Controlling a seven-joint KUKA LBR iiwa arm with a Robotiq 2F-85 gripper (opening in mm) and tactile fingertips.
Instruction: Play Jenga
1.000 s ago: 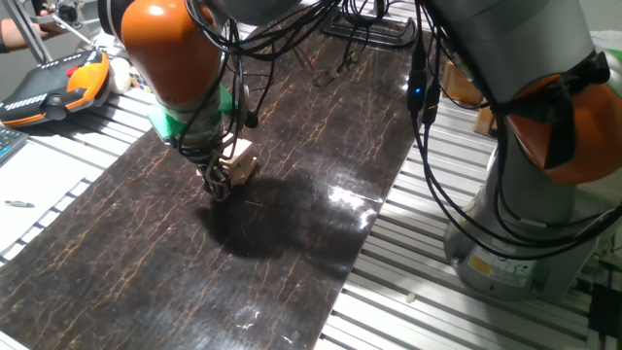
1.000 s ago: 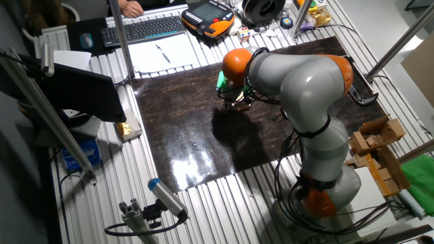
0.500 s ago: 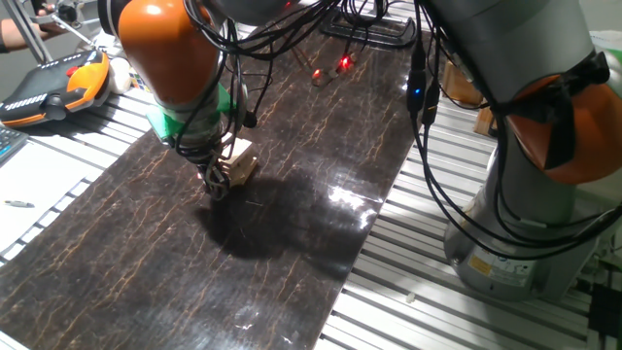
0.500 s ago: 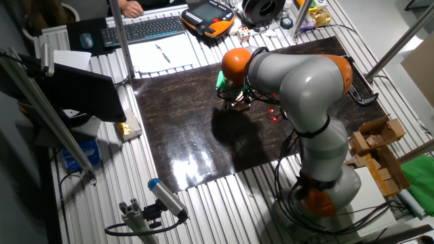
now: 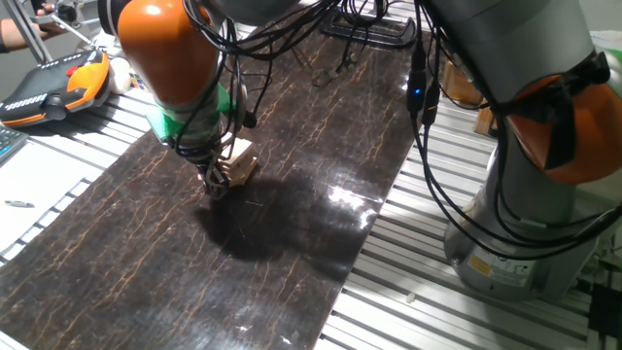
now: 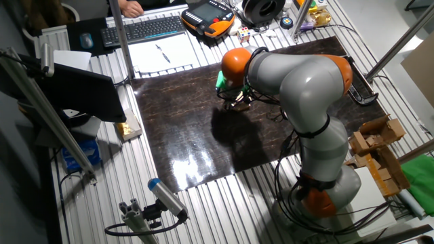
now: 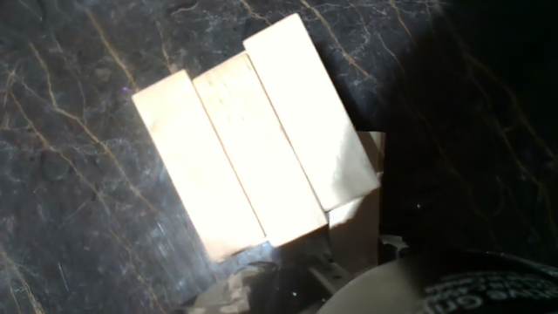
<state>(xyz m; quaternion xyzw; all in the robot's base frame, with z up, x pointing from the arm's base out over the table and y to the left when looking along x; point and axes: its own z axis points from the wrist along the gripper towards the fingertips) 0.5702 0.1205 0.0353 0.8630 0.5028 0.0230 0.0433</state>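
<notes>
The gripper [image 5: 216,185] hangs low at the near left of the Jenga [image 5: 239,163] stack on the dark mat [image 5: 292,224], its opening impossible to judge.

table [image 5: 58,185]: slatted metal | dark marbled mat [image 5: 292,233] on it | Jenga [image 5: 240,162] on mat

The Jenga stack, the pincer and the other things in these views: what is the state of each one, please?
Jenga stack: standing on the dark mat, three top blocks side by side, touching, a lower layer showing at one edge.
Pincer: low at the mat, right beside the stack; open or shut cannot be told.
Dark mat: lying flat, glossy with glare.
Orange handheld controller: lying on the table, away from the mat.
</notes>
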